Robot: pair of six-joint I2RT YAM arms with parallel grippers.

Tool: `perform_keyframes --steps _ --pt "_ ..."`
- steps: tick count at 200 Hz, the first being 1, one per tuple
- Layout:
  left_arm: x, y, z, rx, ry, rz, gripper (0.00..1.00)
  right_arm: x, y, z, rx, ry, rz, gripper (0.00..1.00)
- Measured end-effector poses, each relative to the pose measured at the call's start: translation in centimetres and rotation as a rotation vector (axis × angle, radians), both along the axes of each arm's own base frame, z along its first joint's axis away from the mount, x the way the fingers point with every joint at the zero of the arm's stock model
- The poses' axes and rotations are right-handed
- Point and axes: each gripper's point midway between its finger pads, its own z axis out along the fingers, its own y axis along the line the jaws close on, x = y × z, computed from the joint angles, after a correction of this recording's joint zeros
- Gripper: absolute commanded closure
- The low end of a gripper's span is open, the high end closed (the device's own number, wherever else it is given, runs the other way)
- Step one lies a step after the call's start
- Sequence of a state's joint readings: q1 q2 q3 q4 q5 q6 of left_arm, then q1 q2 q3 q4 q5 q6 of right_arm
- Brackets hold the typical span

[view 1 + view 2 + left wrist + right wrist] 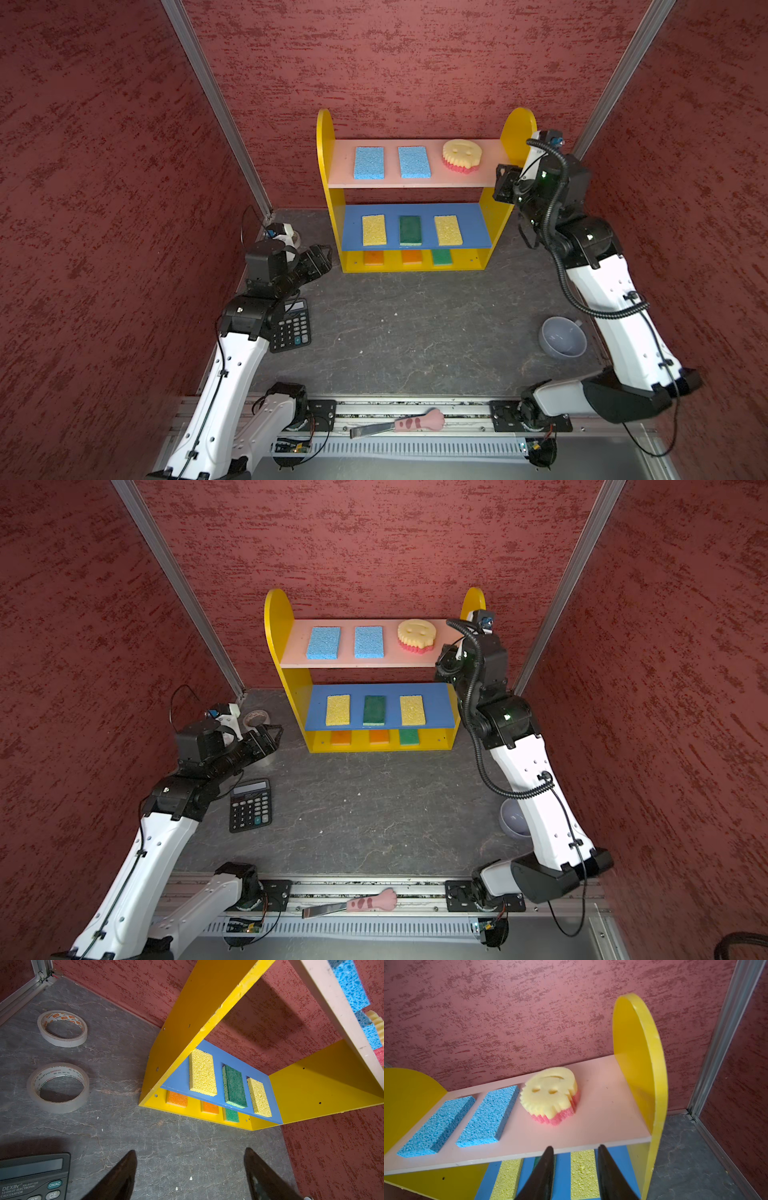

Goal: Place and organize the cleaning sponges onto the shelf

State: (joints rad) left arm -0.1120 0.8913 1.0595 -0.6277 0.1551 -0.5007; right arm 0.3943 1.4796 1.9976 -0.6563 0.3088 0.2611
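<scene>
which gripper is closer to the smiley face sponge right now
Right. The right gripper hangs open just off the front edge of the pink board, close to the smiley sponge on it. The left gripper is well above the table, out to the left of the shelf, far away.

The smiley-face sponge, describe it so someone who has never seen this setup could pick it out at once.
Find the yellow-sided shelf against the back wall and look at its pink top board. In both top views the smiley-face sponge sits at that board's right end. Unlike the two flat blue sponges beside it, it is round, yellow over pink, scalloped, with a cut-out face.
</scene>
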Motion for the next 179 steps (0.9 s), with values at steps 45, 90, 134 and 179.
perform_keyframes --steps 45,90,134,179 --pt "0.0 0.0 0.0 0.000 0.000 0.001 0.17 5.5 2.0 0.4 -0.017 0.026 0.024 0.34" --pt "0.0 0.1 0.0 0.000 0.001 0.004 0.16 9.1 1.8 -3.2 0.017 0.141 0.038 0.31" --pt "0.3 0.1 -0.5 -0.001 0.012 0.004 0.15 9.4 0.5 -3.8 0.118 0.184 0.077 0.40" --pt "0.4 0.2 -0.9 0.000 0.021 0.006 0.15 10.1 0.6 -4.6 0.198 0.219 0.134 0.47"
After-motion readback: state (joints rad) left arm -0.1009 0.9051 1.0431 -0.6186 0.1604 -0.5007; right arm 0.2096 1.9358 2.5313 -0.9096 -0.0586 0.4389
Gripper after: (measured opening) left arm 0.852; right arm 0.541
